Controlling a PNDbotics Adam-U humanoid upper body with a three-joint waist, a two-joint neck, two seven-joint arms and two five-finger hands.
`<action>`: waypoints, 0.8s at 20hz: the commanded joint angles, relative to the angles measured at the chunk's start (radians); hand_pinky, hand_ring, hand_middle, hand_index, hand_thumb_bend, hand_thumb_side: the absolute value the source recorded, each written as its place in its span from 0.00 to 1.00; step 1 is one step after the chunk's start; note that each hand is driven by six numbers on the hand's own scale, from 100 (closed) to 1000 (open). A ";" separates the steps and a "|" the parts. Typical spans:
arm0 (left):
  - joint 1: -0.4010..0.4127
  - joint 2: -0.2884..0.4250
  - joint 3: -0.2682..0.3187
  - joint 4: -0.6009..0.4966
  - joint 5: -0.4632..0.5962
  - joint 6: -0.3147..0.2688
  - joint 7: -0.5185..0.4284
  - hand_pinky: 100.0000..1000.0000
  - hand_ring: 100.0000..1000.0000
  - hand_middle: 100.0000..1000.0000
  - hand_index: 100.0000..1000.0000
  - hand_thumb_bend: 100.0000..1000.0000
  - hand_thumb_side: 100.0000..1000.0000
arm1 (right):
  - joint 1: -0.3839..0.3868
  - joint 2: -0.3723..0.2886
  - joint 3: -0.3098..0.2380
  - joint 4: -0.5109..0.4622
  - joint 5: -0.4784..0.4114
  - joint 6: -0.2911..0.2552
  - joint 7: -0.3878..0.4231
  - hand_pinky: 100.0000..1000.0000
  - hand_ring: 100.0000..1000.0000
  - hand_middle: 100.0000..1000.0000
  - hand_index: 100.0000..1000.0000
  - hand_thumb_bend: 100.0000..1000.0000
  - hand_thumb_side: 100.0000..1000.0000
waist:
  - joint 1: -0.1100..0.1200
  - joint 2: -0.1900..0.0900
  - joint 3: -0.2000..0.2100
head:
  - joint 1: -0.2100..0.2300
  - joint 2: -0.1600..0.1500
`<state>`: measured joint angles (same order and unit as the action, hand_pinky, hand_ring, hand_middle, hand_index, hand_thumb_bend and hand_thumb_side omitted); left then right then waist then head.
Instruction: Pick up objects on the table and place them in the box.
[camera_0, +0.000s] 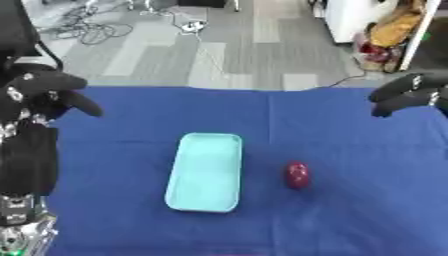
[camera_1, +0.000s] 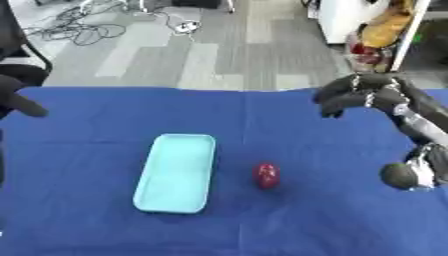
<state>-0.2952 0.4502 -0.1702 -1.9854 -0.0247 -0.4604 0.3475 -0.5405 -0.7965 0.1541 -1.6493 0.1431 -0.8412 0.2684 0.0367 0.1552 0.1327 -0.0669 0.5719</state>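
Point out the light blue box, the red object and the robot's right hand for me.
light blue box (camera_0: 206, 200): left eye view, on its near floor.
red object (camera_0: 297, 175): left eye view, on its middle.
right hand (camera_1: 354, 95): right eye view, on its curled fingers.

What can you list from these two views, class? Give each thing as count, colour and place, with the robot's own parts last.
Table cover: one, blue, fills the lower part of both views.
Box: one, light turquoise, shallow and oblong, centre of the table, nothing in it.
Small rounded object: one, dark red, on the cloth just right of the box, apart from it.
Cables: a tangle, dark, on the grey floor beyond the table, upper left.
Yellow and red items: a heap on the floor, upper right, too unclear to name.
Left hand: one, black, fingers curled, above the table's left edge, holding nothing.
Right hand: one, black, fingers curled, above the table's far right, holding nothing.
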 joint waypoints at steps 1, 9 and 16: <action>-0.007 0.029 0.001 -0.015 0.007 0.000 -0.007 0.39 0.43 0.56 0.70 0.39 0.78 | -0.042 -0.035 0.023 0.035 0.038 -0.065 0.067 0.44 0.60 0.81 0.86 0.52 1.00 | -0.002 -0.017 0.004 | -0.009 0.001; -0.017 0.026 -0.003 -0.015 0.014 0.002 -0.018 0.39 0.43 0.56 0.70 0.39 0.78 | -0.081 -0.024 0.058 0.039 0.048 -0.066 0.169 0.45 0.58 0.76 0.88 0.56 1.00 | -0.003 -0.013 0.017 | -0.004 -0.002; -0.035 0.017 -0.004 -0.015 0.021 0.000 -0.025 0.39 0.43 0.56 0.70 0.39 0.78 | -0.091 -0.005 0.051 0.068 0.041 -0.066 0.177 0.43 0.55 0.72 0.87 0.58 1.00 | -0.004 -0.007 0.032 | 0.001 -0.018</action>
<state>-0.3164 0.4563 -0.1765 -1.9854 -0.0082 -0.4595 0.3257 -0.6068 -0.7882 0.2189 -1.5788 0.1898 -0.7843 0.3252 0.0344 0.1594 0.1645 -0.0705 0.5669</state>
